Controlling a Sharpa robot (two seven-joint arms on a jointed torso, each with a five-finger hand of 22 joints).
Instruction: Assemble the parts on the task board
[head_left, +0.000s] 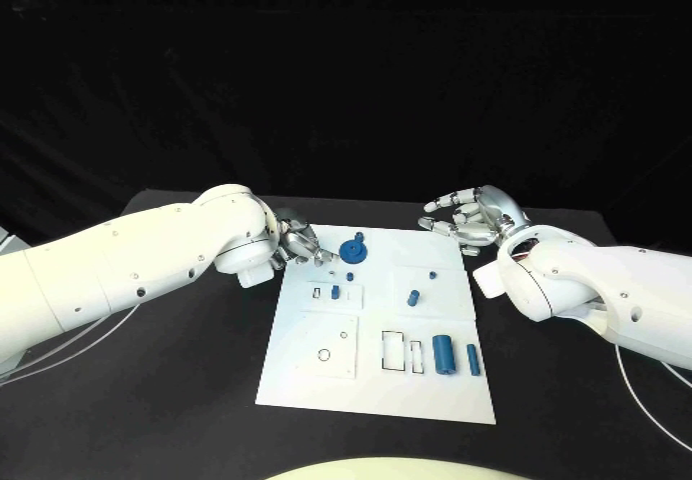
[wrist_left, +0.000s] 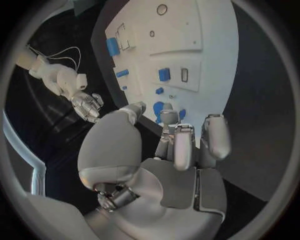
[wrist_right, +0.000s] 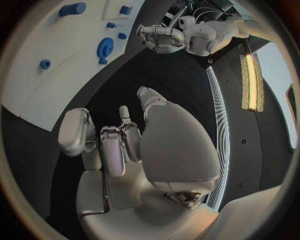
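Head view: black table (head_left: 159, 400), white board (head_left: 378, 370) lying flat at its middle. Left arm (head_left: 116, 270) enters from the left side, right arm (head_left: 606, 290) from the right.

Left hand (head_left: 300, 243) sits at the board's far left corner, fingers loosely curled just beside the blue gear (head_left: 353, 251); nothing held, fingers apart. Left wrist view puts its fingertips (wrist_left: 185, 145) close above the gear (wrist_left: 159, 109), contact not clear.

Right hand (head_left: 473, 220) hangs over bare table off the board's far right corner, fingers spread and empty. Right wrist view confirms: fingers (wrist_right: 112, 150) parted, nothing in the palm.

Parts on the board, largest first: gear at the far edge; big cylinder (head_left: 444, 355) and slimmer peg (head_left: 473, 359) side by side near the right edge, close to the rectangular slots (head_left: 394, 349); small peg (head_left: 414, 297) mid-board; small block (head_left: 335, 292) in a left pocket.
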